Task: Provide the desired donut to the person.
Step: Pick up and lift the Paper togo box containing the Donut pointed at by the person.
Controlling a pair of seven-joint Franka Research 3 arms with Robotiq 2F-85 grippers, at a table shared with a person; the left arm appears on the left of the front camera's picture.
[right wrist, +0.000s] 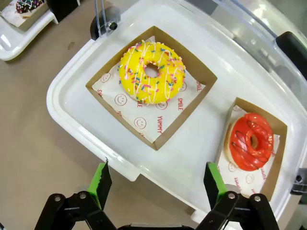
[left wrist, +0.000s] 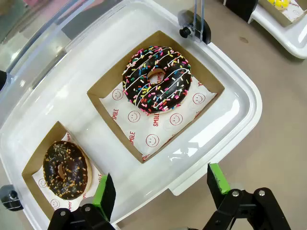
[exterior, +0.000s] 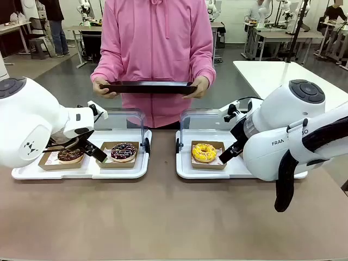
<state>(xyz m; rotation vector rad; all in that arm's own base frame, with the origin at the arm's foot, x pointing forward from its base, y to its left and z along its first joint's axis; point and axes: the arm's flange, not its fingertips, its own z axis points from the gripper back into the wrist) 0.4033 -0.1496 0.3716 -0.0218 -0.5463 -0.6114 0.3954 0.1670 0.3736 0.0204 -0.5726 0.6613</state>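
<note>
The person (exterior: 155, 49) in a pink hoodie stands at the far side, both hands holding a flat black tray (exterior: 148, 87) level. On the left white tray (left wrist: 230, 103) two donuts lie in cardboard boxes: a chocolate one with coloured sprinkles (left wrist: 157, 79) and a chocolate one with nut bits (left wrist: 64, 169). My left gripper (left wrist: 161, 188) hovers open above that tray's near rim. On the right white tray (right wrist: 72, 112) lie a yellow sprinkled donut (right wrist: 151, 72) and a red-glazed donut (right wrist: 251, 141). My right gripper (right wrist: 157, 181) hangs open over its near rim, holding nothing.
Clear lids (exterior: 124, 117) stand hinged open behind both white trays. The brown tabletop (exterior: 163, 217) in front of them is bare. A white table (exterior: 283, 73) stands at the back right.
</note>
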